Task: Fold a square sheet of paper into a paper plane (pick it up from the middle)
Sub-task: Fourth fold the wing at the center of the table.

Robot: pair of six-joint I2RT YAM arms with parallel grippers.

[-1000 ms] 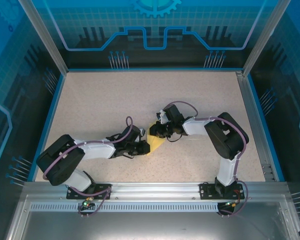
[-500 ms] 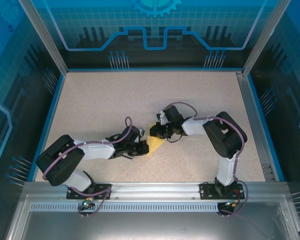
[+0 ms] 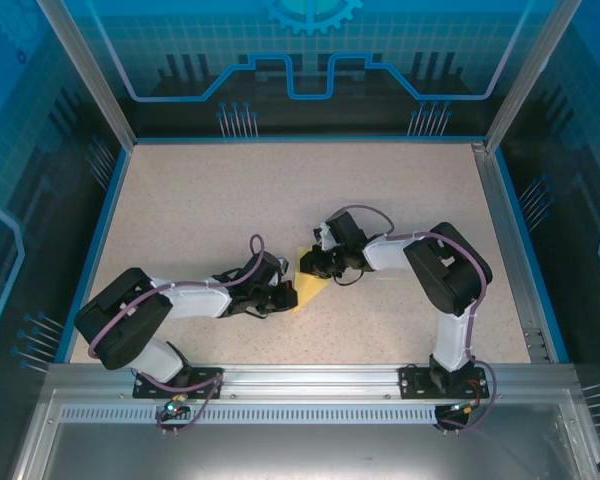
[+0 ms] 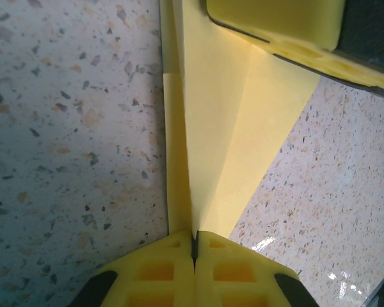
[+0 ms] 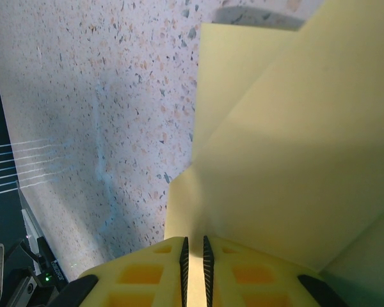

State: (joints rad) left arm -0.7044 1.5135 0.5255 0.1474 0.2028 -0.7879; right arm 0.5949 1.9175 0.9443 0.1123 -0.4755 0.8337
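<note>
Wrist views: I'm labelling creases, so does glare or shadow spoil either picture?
Left wrist: yellow paper evenly lit, creases crisp, one small glare spot on the table. Right wrist: shadow darkens the paper's lower part; a bluish streak shades the table.

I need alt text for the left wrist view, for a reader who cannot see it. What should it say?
The left gripper, shut, pinches the near end of the folded yellow paper, which stretches away, creased, over the speckled table. At the top, the right gripper's yellow finger covers the paper's far end.
</note>
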